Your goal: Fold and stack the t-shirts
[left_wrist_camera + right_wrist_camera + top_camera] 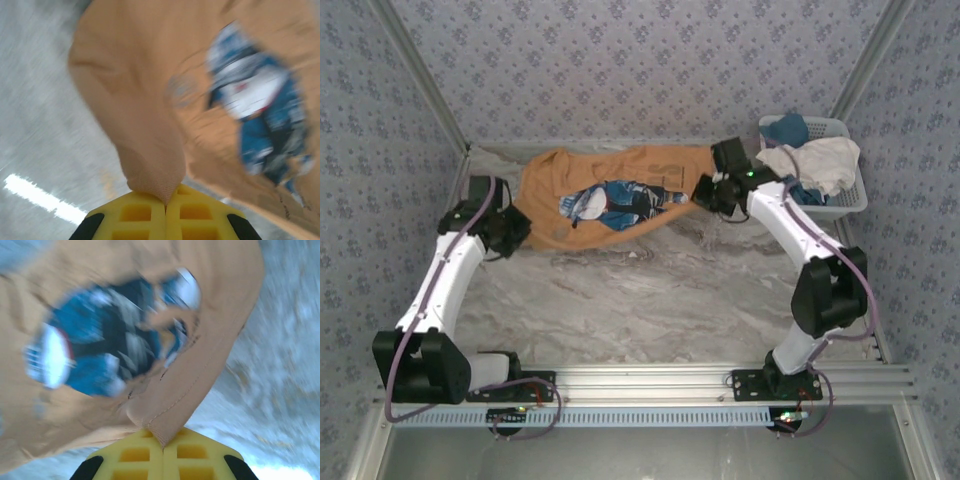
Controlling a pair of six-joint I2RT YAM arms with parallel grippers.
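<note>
Left gripper [166,199] and right gripper [162,440] both pinch the orange shirt [555,190], unfolded at far side; nothing stacked, other shirts [815,160] wait in basket [845,205].

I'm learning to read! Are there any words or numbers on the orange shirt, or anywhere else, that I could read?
There are no words or numbers here that can be read.
orange t-shirt: a few small dark marks near its blue-and-white picture, too small from above and too blurred in both wrist views to read.
white basket: no label or writing that I can see.
</note>
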